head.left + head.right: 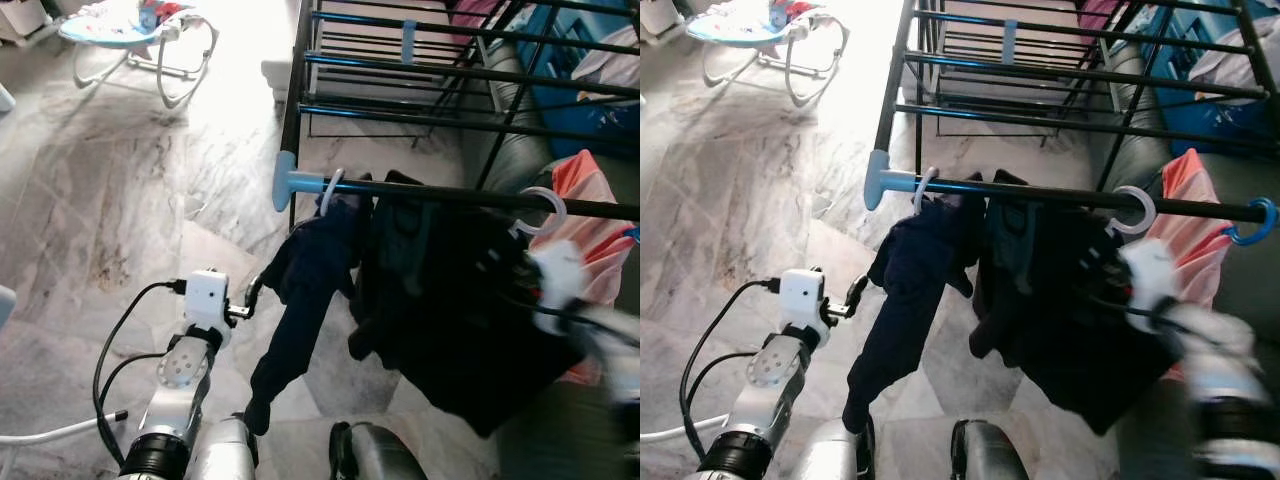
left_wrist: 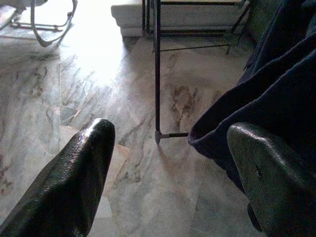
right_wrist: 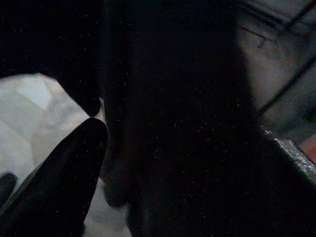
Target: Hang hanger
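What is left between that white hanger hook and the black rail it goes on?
Nothing visible: the white hanger hook already curls over the black rail, between the dark clothes and a blue hook. The right gripper is blurred just below it.

Grey-veined pale marble floor (image 1: 120, 200) lies under a black metal drying rack (image 1: 450, 75) with light-blue end caps, hung with navy trousers (image 1: 310, 290), a black garment (image 1: 460, 320), white plastic hanger hooks (image 1: 1132, 210) and salmon-pink cloth (image 1: 590, 215).
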